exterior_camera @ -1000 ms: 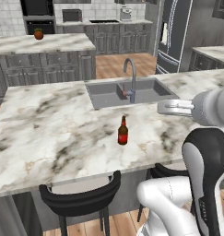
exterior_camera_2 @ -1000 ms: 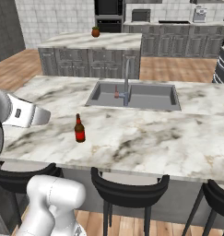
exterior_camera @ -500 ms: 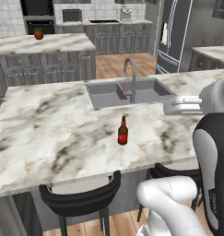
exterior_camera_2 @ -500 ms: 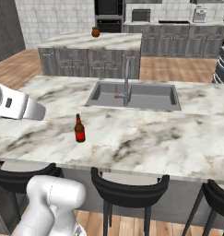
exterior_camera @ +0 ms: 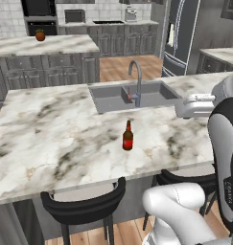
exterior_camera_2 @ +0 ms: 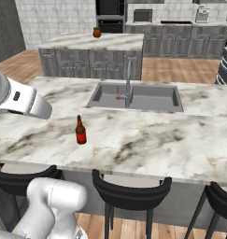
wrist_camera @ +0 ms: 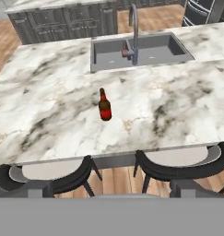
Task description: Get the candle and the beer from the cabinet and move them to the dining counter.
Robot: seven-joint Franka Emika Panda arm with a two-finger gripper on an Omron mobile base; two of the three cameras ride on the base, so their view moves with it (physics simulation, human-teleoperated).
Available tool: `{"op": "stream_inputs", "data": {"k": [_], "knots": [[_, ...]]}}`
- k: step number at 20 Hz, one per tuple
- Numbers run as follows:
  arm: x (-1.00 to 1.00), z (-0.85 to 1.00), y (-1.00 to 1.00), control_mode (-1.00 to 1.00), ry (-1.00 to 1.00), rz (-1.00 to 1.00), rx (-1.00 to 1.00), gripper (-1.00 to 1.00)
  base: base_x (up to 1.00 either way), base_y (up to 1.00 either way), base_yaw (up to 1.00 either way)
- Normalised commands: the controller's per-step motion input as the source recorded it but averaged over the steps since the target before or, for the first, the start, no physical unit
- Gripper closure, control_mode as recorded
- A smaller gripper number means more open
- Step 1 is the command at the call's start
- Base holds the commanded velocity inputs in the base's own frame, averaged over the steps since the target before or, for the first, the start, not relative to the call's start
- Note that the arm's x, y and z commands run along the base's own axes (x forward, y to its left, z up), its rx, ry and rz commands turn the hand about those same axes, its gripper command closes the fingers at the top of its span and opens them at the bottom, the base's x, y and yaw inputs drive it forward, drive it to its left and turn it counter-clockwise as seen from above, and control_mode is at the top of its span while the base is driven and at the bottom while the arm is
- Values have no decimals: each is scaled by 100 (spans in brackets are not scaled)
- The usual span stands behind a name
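Observation:
The beer [exterior_camera: 128, 137], a small dark brown bottle with a red label, stands upright on the dining counter [exterior_camera: 51, 139] in front of the steel sink [exterior_camera: 132, 95]. It shows again as the beer [exterior_camera_2: 80, 130] and the beer [wrist_camera: 104, 106]. My gripper [wrist_camera: 112, 190] hangs high over the stools on the near side of the counter, well back from the bottle. Its fingertips [wrist_camera: 39, 190] stand wide apart with nothing between them. The arm's white end link [exterior_camera: 197, 105] juts out over the counter's right part. The candle and the cabinet are out of view.
Black stools [exterior_camera: 84, 206] stand under the counter's near edge. A tap [exterior_camera: 136, 81] rises at the sink's near edge. Beyond is a second island [exterior_camera: 41, 45] with a small round orange thing [exterior_camera: 40, 35] on it, and a dark fridge [exterior_camera: 185, 33] at the far right.
The arm's end link has drawn a little further back from the bottle and risen slightly. The bottle has not moved.

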Motion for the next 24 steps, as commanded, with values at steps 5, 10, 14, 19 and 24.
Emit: {"op": "stream_inputs", "data": {"k": [5, 10, 14, 19, 24], "knots": [[0, 0, 0, -100, 10, 0, -5, -100, 0, 0, 0], [0, 0, 0, -100, 3, 0, 0, -100, 0, 0, 0], [0, 0, 0, -100, 0, 0, 0, -100, 0, 0, 0], [0, 0, 0, -100, 1, 3, 0, -100, 0, 0, 0], [0, 0, 0, -100, 2, 7, 0, -100, 0, 0, 0]]}}
